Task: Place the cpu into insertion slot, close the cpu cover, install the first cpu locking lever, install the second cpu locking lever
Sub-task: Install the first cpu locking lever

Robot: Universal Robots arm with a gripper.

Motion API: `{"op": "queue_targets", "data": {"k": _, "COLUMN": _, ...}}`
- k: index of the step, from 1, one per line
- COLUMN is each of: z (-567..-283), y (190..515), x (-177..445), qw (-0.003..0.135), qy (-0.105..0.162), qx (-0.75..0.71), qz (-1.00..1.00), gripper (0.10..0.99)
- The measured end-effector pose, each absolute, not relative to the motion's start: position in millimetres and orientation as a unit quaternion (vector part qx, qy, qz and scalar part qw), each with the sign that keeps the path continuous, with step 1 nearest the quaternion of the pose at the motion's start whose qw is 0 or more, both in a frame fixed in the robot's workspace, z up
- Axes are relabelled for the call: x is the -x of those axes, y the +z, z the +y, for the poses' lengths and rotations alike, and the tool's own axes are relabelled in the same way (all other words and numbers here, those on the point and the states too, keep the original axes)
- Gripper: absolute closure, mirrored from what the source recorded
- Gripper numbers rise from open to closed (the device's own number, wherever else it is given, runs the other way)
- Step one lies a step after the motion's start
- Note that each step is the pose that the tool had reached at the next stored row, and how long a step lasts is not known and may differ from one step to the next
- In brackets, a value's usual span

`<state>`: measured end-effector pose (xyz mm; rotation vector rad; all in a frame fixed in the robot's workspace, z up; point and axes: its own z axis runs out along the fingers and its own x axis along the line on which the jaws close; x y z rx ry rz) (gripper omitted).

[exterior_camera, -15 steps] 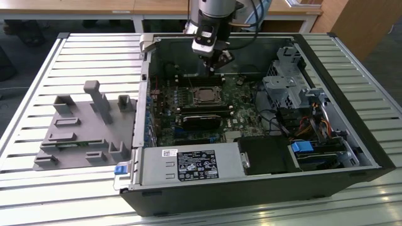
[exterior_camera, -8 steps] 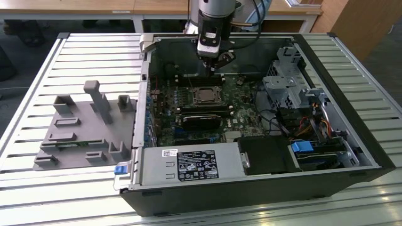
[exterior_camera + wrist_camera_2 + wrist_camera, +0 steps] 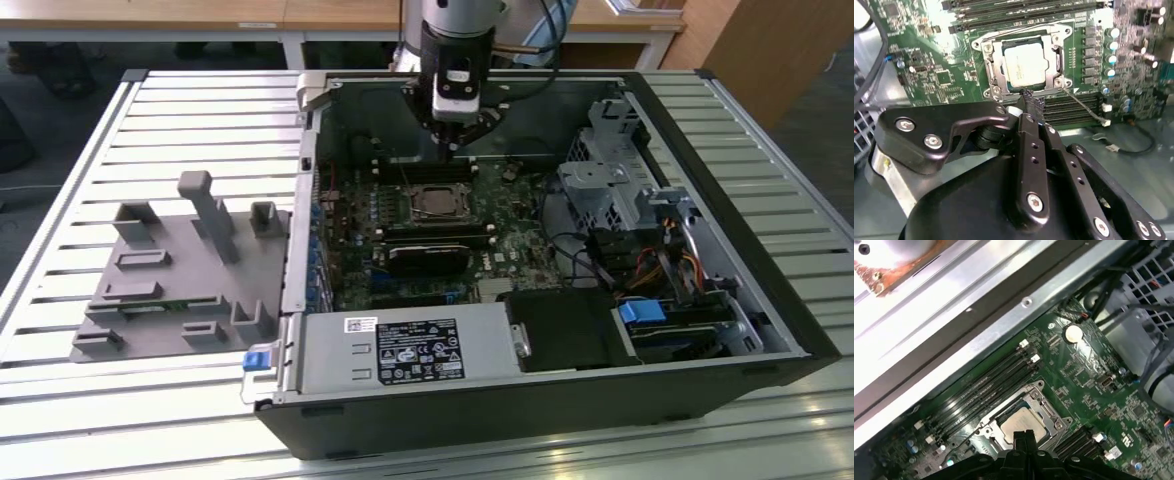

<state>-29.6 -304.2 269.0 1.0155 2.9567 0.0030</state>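
The cpu [image 3: 1024,65] lies flat in the insertion slot [image 3: 985,47] on the green motherboard, its silver-tan top showing; it also appears in the exterior view as the cpu [image 3: 434,203] and in the first wrist view as the cpu [image 3: 1021,422]. The cpu cover [image 3: 995,71], a silver frame, lies down around the chip. A thin wire lever [image 3: 1085,106] sticks out from one socket corner across the memory slots. My gripper [image 3: 1029,97] is shut with nothing in it, its tips just off the socket's edge. In the exterior view the gripper [image 3: 454,150] hangs over the memory slots behind the socket.
The open computer case [image 3: 747,230] walls in the board. Long black memory slots [image 3: 430,170] flank the socket, and a black module [image 3: 434,258] lies nearer the power supply [image 3: 400,350]. A drive cage with cables [image 3: 614,195] stands at the exterior view's right, a grey fixture [image 3: 174,270] at its left.
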Motion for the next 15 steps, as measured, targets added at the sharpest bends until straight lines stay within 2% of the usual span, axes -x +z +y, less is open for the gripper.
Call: {"op": "queue_targets", "data": {"k": 15, "z": -304.2, "y": 268.7, "x": 29.6, "qw": 0.007, "qy": 0.002, "qx": -0.193, "qz": 0.981, "gripper": 0.980}}
